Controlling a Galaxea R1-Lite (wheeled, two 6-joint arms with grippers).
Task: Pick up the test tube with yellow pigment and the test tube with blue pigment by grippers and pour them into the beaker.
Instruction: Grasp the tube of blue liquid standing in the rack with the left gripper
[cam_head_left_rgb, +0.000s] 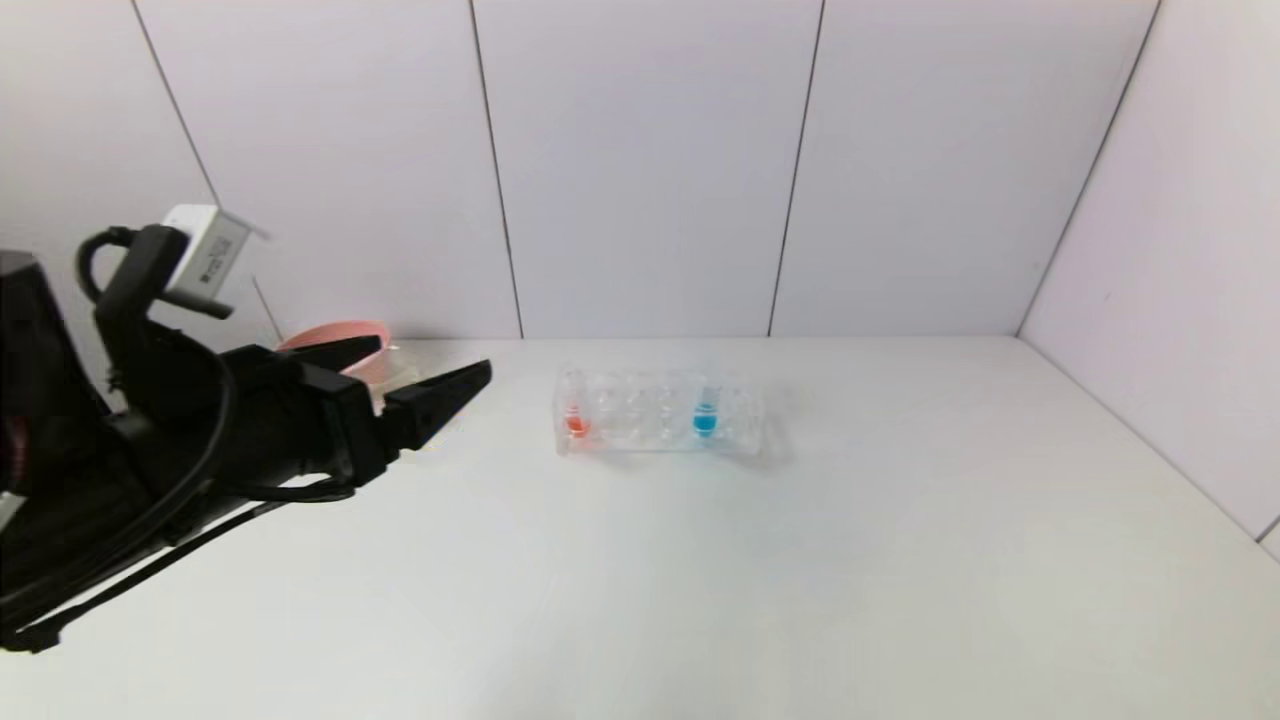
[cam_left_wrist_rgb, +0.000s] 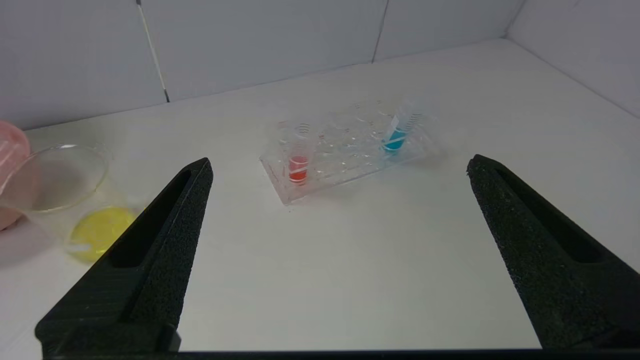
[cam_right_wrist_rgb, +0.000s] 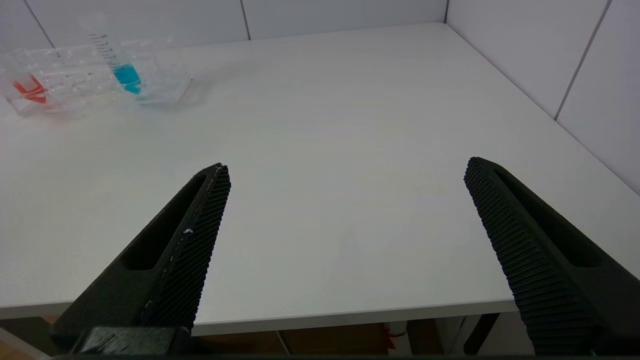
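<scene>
Progress looks to stand at about halfway, judging from how things lie; the short clear glass beaker (cam_left_wrist_rgb: 75, 200) at the left of the white desk (cam_head_left_rgb: 700, 560) already has a layer of yellow liquid at its bottom, so the yellow pour seems done; the test tube with yellow pigment itself shows in none of the views, and where it lies cannot be told. The slim clear test tube with blue pigment (cam_left_wrist_rgb: 398, 134) stands leaning in the clear plastic tube rack (cam_left_wrist_rgb: 345, 152) near the middle of the desk, toward its right end, with a tube of red-orange liquid (cam_left_wrist_rgb: 299, 160) at the other end; the blue pour is what is left.

The left gripper (cam_left_wrist_rgb: 340, 170) hovers over the desk's left part with jaws spread wide and nothing between them, the beaker and a pink bowl (cam_head_left_rgb: 335, 340) just beside it; the right gripper (cam_right_wrist_rgb: 345, 172) hangs near the desk's front edge, well apart from the rack, jaws likewise spread and empty.

Writing: graduation marks run up the blue tube, too small to read; dark print on the left wrist's small white box module (cam_head_left_rgb: 205, 250) is not legible.
</scene>
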